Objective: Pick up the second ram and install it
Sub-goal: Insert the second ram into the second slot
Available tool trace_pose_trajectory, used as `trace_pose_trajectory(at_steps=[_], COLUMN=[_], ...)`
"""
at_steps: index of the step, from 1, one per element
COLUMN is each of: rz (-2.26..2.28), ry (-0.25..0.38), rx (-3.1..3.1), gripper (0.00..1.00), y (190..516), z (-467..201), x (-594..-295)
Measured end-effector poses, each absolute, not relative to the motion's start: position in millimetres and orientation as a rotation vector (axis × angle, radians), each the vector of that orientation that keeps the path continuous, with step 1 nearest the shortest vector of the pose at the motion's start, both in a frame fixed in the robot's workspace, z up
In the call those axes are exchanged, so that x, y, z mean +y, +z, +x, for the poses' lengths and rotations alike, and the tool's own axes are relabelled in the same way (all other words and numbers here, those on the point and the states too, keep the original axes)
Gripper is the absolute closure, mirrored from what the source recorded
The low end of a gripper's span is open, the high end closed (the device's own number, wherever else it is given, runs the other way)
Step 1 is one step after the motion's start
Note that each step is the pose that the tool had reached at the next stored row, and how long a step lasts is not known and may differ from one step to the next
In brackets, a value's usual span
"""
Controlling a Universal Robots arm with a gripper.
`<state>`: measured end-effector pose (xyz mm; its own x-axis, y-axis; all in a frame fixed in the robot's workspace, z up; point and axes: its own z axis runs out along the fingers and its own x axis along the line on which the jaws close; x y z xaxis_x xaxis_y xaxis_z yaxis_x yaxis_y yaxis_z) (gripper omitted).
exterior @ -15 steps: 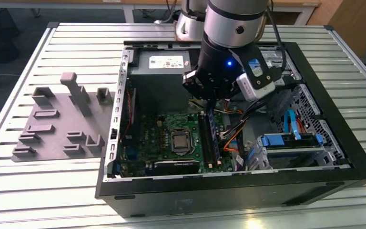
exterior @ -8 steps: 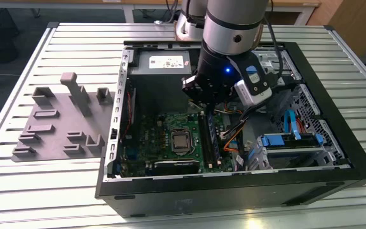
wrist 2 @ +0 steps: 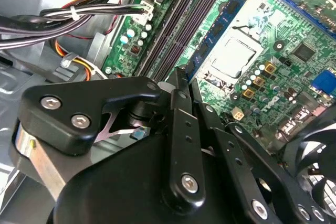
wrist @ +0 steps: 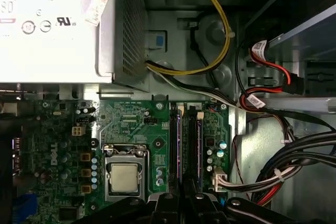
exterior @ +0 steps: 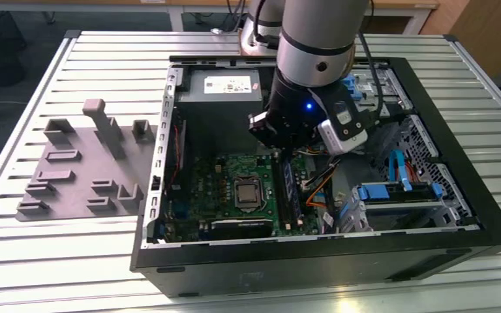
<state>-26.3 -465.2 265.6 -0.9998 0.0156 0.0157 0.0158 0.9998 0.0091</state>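
Note:
A thin bluish stick, which I take for the second ram [exterior: 287,192], is held on edge in my gripper above the black memory slots. In the second wrist view the ram [wrist 2: 218,32] runs alongside the socket [wrist 2: 233,56]. My gripper [exterior: 286,151] hangs inside the open computer case, over the end of that stick nearest the power supply. Its black fingers [wrist 2: 178,103] lie together, shut, and the stick is held between them. The first wrist view looks past the gripper [wrist: 184,200] onto the memory slots.
The power supply [exterior: 224,85] sits at the case's far end. Bundled cables [wrist 2: 89,9] run beside the slots, and blue drive cages [exterior: 398,195] stand at the exterior view's right. A grey fixture with blocks [exterior: 85,169] lies outside the case at its left.

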Motion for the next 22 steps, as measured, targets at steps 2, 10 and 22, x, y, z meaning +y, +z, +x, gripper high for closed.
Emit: trace_pose_trajectory(at_steps=[2, 10, 22], rz=[-0.028, -0.033, -0.033], ry=[-0.014, -0.014, -0.014], rx=[-3.126, -3.126, -3.125], gripper=[0.86, 0.86, 0.86], y=[262.0, 250.8, 242.9], z=[-26.3, -25.5, -24.2], x=[-465.4, -465.4, -465.4])
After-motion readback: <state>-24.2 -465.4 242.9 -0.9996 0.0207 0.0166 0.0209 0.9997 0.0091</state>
